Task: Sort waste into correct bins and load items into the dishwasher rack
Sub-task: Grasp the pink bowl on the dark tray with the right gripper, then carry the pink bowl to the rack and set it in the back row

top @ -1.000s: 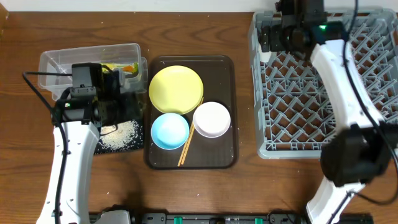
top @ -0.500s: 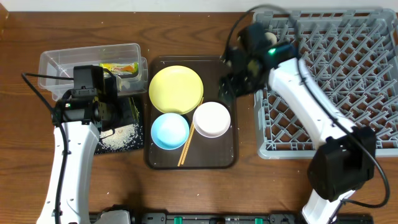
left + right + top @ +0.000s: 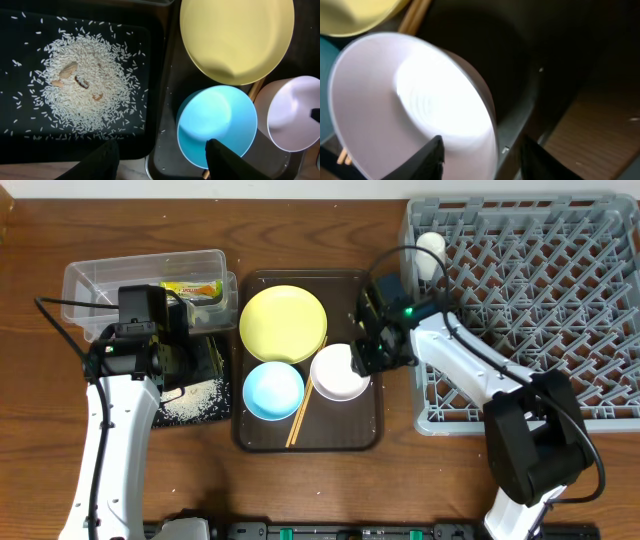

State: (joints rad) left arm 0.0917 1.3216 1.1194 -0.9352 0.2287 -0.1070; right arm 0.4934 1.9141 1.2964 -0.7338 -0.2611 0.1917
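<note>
Brown wooden bench (image 3: 300,490), seen from above.

- White bowl (image 3: 338,375): upright at the right side of the dark serving tray (image 3: 250,435), touching neither bowl nor plate that I can make out.
- Right claw (image 3: 481,154): fingers spread, low over the bowl's right edge. The wrist view shows the rim passing between the two fingers. Contact cannot be told.
- Chopsticks (image 3: 300,420): lying slantwise between the white bowl and the blue bowl (image 3: 273,390).
- Yellow plate (image 3: 283,323): far half of the same tray, just beyond both bowls.
- Black tray (image 3: 15,100): just left of the serving tray. It holds a scatter of rice (image 3: 85,95) with a few brownish bits in the middle.
- Left claw (image 3: 160,165): spread, holding nothing, above the seam between black tray and serving tray.
- Clear tub (image 3: 90,280): beyond the black tray, snack wrapper (image 3: 190,288) inside at its right end.
- Grey rack (image 3: 520,310): right of the serving tray. A pale cup (image 3: 430,248) sits in its far left corner.
</note>
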